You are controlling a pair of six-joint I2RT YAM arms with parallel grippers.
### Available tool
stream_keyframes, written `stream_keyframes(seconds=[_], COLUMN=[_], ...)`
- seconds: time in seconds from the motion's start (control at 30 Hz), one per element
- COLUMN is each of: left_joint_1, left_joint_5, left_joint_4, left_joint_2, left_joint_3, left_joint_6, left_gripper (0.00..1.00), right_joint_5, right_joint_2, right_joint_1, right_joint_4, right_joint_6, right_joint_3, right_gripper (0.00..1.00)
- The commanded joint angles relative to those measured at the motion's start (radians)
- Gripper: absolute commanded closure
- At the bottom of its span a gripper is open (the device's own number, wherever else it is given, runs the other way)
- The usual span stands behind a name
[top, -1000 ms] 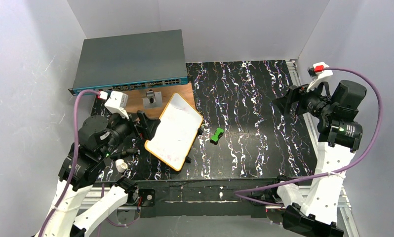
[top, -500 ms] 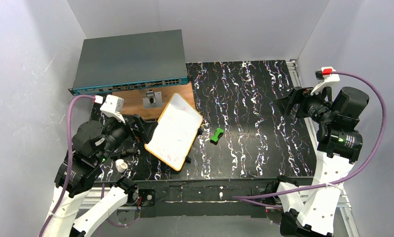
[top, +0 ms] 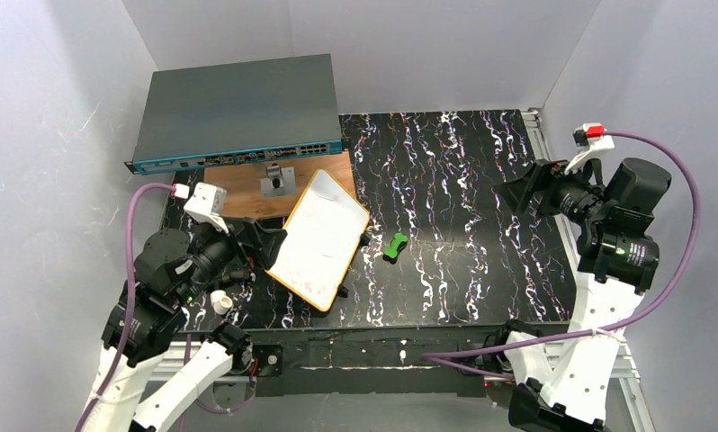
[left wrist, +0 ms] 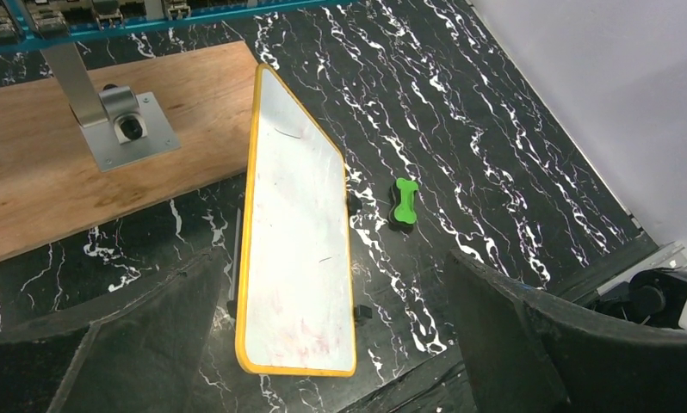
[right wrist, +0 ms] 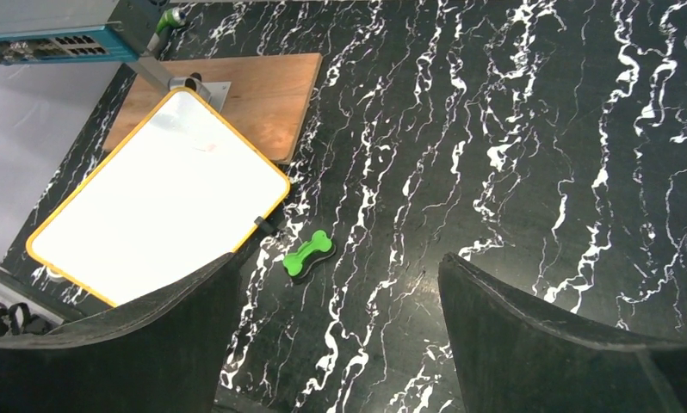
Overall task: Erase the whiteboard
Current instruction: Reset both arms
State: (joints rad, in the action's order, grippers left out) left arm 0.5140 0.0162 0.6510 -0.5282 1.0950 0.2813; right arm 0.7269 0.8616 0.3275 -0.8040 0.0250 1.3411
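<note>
The whiteboard (top: 319, 238) is white with an orange rim and lies tilted at the table's left, one corner over a wooden board. In the left wrist view the whiteboard (left wrist: 297, 224) shows faint red smudges near its near end and two small dark marks. A green bone-shaped eraser (top: 395, 246) lies on the black mat just right of it, touching nothing. My left gripper (top: 267, 241) hovers open at the whiteboard's left edge, holding nothing. My right gripper (top: 522, 191) is open and empty, raised at the far right. From the right wrist the whiteboard (right wrist: 155, 211) and the eraser (right wrist: 308, 253) are both visible.
A grey network switch (top: 238, 108) stands at the back left. The brown wooden board (top: 247, 184) in front of it carries a metal bracket (top: 277, 180). White walls close in the back and both sides. The black marbled mat (top: 463, 225) covers the table.
The left arm has barely moved, its gripper staying beside the whiteboard. The right arm turned its gripper slightly. Whiteboard and eraser have not moved.
</note>
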Motion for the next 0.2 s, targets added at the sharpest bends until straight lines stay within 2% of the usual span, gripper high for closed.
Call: stream_keyframes(seconds=[0.0, 0.07, 0.17], left_joint_1=[-0.002, -0.002, -0.002], left_joint_5=[0.005, 0.008, 0.018], left_joint_4=[-0.015, -0.017, -0.015], left_joint_2=[0.006, 0.005, 0.003], left_joint_3=[-0.022, -0.027, -0.033], left_joint_6=[0.012, 0.009, -0.001], left_gripper=[0.02, 0.02, 0.02], right_joint_5=[0.066, 0.101, 0.103], right_joint_2=[-0.009, -0.006, -0.004], right_joint_1=[0.011, 0.013, 0.016], right_joint_4=[0.038, 0.036, 0.074], right_joint_6=[0.019, -0.012, 0.048], right_joint_3=[-0.017, -0.036, -0.044], right_gripper=[0.11, 0.11, 0.11])
